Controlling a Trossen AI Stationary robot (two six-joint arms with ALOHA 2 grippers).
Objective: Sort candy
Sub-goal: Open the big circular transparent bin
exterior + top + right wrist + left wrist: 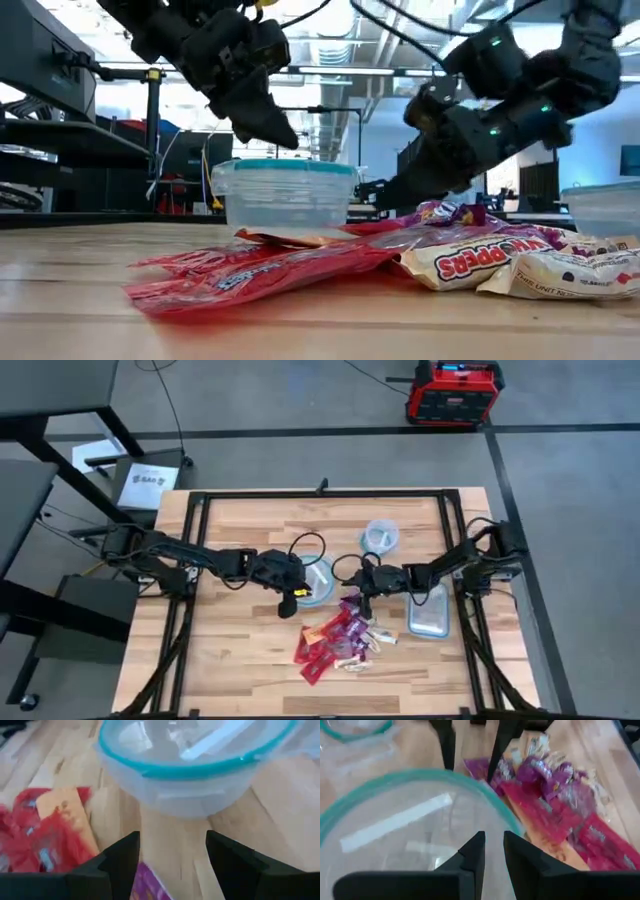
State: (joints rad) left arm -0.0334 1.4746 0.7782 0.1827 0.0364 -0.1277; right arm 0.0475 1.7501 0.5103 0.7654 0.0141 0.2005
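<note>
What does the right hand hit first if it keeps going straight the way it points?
Probably the teal-rimmed bowl: the open right hand points at its side wall, with bare table between. Depth is unclear, and purple candy lies below the fingers.

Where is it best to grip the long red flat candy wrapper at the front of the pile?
Probably the free outer end of the long red flat candy wrapper, from above with the open right gripper: it lies flat, its other end under whitish packs.
</note>
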